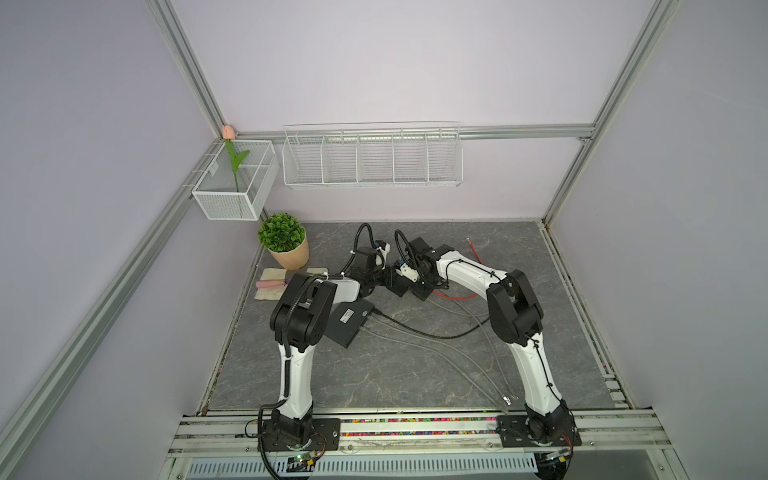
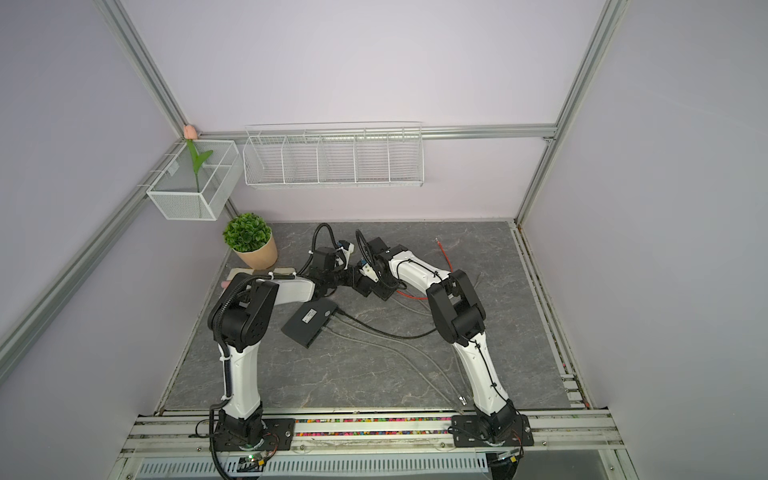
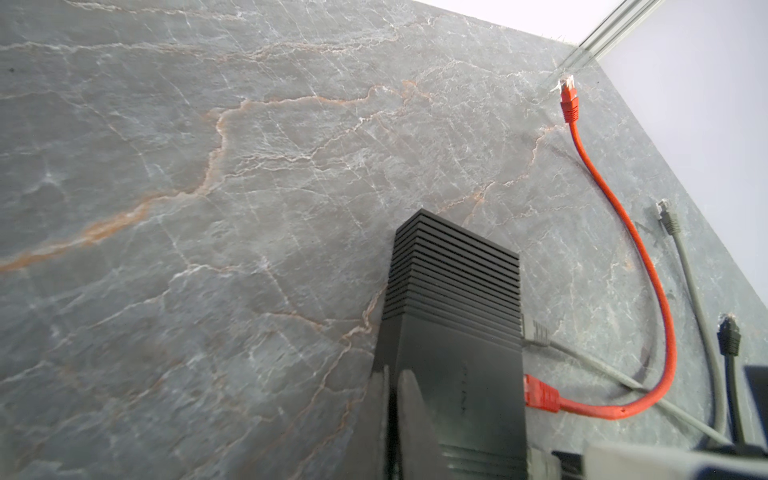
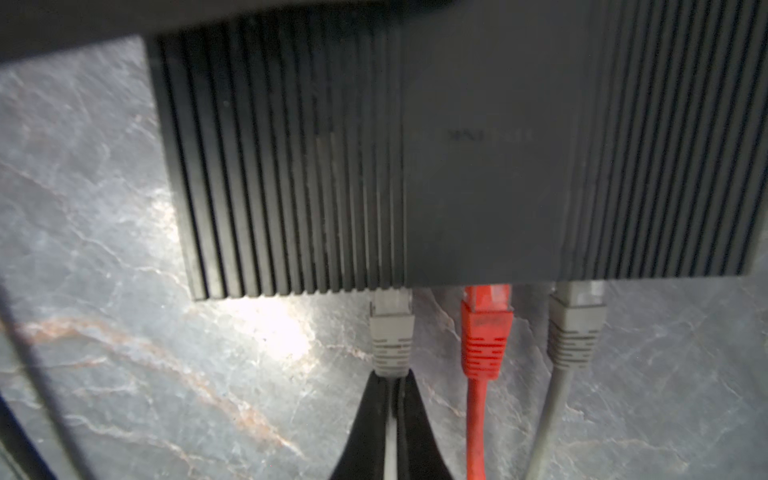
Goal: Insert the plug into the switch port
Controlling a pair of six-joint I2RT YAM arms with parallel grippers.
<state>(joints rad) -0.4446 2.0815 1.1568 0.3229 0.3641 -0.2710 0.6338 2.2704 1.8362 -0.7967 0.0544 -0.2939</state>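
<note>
Ports hidden under switch (image 4: 478, 166); right fingers (image 4: 415, 436) clamped on grey cable (image 4: 390, 451), plug (image 4: 390, 332) just ahead; left fingers (image 3: 409, 428) together, blurred, at switch edge; basket (image 1: 226, 205) holds tulip (image 1: 237, 160).

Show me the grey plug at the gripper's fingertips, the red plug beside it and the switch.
grey plug (image 4: 390, 336): right wrist view, on its ribbed boot.
red plug (image 4: 485, 336): right wrist view, on its ribbed boot.
switch (image 4: 478, 187): right wrist view, on its smooth top panel.

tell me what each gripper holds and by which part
Right gripper pinches the grey cable just behind its plug, which sits in the switch. Left gripper is shut against the switch's edge; hold unclear.
</note>
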